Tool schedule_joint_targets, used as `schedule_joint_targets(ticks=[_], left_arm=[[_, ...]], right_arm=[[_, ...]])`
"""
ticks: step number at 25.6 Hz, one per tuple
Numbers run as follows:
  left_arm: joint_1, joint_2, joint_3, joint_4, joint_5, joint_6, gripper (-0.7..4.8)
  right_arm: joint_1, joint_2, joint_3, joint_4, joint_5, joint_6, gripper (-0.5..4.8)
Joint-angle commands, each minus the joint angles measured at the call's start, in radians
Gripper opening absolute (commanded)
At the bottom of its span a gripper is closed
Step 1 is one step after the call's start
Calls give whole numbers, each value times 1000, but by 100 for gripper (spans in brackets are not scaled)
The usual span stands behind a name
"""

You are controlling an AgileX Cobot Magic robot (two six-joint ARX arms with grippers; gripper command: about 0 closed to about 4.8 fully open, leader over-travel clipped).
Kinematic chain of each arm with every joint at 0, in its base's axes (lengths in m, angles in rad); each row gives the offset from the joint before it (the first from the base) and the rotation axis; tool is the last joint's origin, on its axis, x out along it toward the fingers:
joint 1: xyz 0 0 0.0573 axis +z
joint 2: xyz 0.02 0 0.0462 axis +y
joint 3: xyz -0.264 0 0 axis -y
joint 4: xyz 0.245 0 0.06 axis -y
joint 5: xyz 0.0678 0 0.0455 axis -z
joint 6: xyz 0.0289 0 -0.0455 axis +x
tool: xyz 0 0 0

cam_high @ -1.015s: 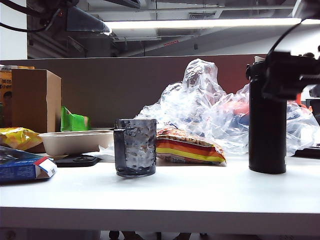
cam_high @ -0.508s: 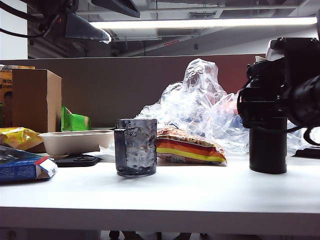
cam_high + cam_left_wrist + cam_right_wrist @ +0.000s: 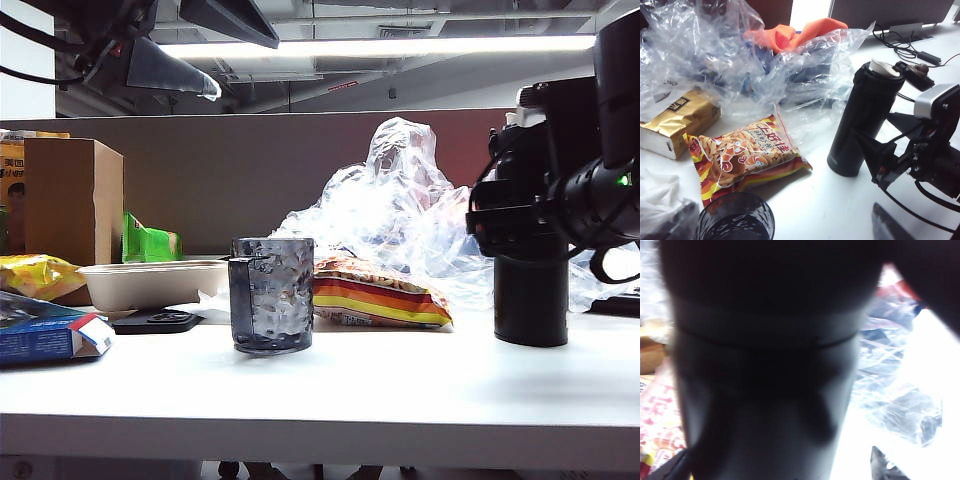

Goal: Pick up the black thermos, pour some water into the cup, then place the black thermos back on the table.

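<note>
Black thermos (image 3: 532, 290) upright on counter (image 3: 330, 385), well right of cup (image 3: 271, 295). My right tool (image 3: 875, 150) just arrived wide around it; grasp next. Left tool in view, wide.

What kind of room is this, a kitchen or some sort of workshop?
Probably an office or lab, not a kitchen: a partition wall behind the table, bare ceiling strip lights, and cardboard boxes among snack clutter.

Right gripper (image 3: 520, 225) hides black thermos (image 3: 531, 300) middle.
</note>
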Motion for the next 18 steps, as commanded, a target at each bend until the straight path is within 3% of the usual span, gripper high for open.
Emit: schedule_joint_targets(ticks=[1,18], left_arm=[[2,-2,7,1,5,3,479],[2,-3,7,-42,5,3,479]], right_arm=[[-8,-2,10,-31,13,-4,479],[-11,82,95,-19,20,15,479]])
